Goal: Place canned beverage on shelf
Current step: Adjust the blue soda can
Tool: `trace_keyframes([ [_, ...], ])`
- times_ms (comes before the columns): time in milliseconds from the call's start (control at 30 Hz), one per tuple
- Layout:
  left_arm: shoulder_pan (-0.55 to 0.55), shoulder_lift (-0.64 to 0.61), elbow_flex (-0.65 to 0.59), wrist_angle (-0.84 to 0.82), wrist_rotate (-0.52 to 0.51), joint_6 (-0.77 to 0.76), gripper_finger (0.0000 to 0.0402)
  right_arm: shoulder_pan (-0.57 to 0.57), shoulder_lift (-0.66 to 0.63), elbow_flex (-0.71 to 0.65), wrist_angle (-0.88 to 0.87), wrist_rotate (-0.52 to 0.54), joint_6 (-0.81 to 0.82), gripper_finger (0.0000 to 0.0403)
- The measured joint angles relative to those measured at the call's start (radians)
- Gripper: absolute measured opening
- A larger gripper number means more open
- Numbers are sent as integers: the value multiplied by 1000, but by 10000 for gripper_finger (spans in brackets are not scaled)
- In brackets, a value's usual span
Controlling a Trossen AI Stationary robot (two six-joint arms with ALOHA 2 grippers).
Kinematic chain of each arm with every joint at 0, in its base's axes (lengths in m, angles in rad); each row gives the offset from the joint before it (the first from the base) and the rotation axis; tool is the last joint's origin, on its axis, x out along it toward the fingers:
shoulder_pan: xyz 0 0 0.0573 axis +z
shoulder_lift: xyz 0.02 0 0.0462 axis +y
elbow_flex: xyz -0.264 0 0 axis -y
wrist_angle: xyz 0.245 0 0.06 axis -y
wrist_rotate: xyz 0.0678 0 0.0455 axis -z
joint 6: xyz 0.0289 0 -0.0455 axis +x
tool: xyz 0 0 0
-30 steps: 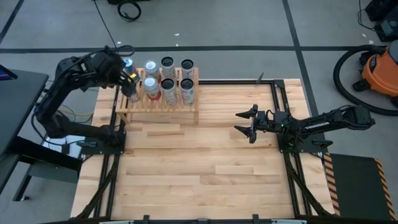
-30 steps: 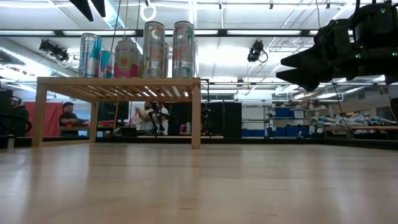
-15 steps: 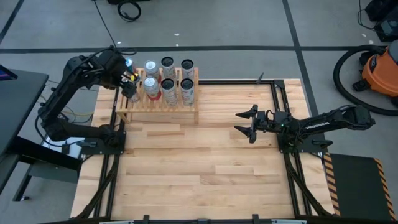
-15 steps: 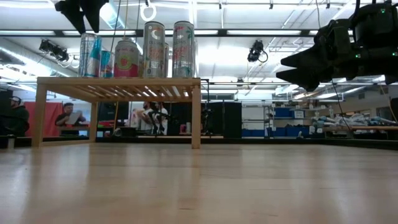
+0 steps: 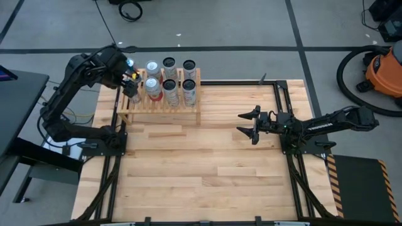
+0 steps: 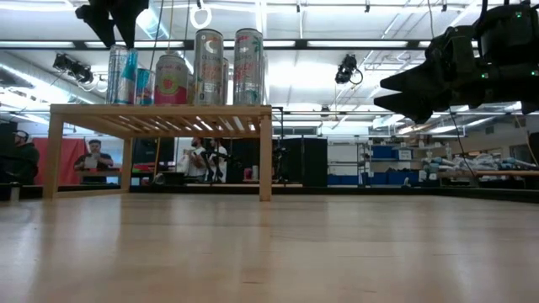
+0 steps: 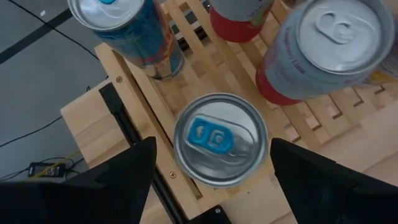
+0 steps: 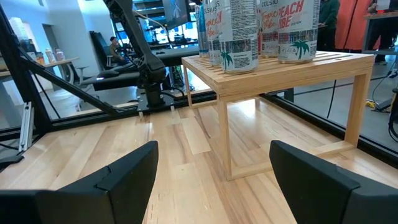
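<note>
Cans [image 8: 239, 31] on shelf [image 8: 292, 71] read CELSIUS, PEACH VIBE (partly cut); left tool [image 7: 208, 180] spread above blue-tab can [image 7: 219, 139].

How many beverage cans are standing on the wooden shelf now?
8. All stand on the shelf in two rows of four: back row, front row. The front can at the left end sits under the left gripper, partly covered.

Place: robotics lab in an industrial hall
Floor: grey, taped lines around the wooden table [image 5: 207, 163]
Beside table: orange shop vacuum [image 5: 384, 68]
Behind table: ceiling strip lights [image 6: 337, 44], people at benches [image 6: 97, 160]
</note>
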Motion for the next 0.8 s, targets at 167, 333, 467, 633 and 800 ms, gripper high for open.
trace_keyframes([
  [167, 17, 7, 0, 0, 27, 5, 316, 0, 0, 0, 0, 0, 0, 317],
  [333, 41, 8, 0, 0, 51, 19, 316, 0, 0, 0, 0, 0, 0, 317],
  [467, 54, 8, 0, 0, 56, 19, 316, 0, 0, 0, 0, 0, 0, 317],
  [633, 54, 10, 0, 0, 70, 20, 308, 0, 0, 0, 0, 0, 0, 317],
  [800, 54, 27, 0, 0, 70, 20, 288, 0, 0, 0, 0, 0, 0, 317],
])
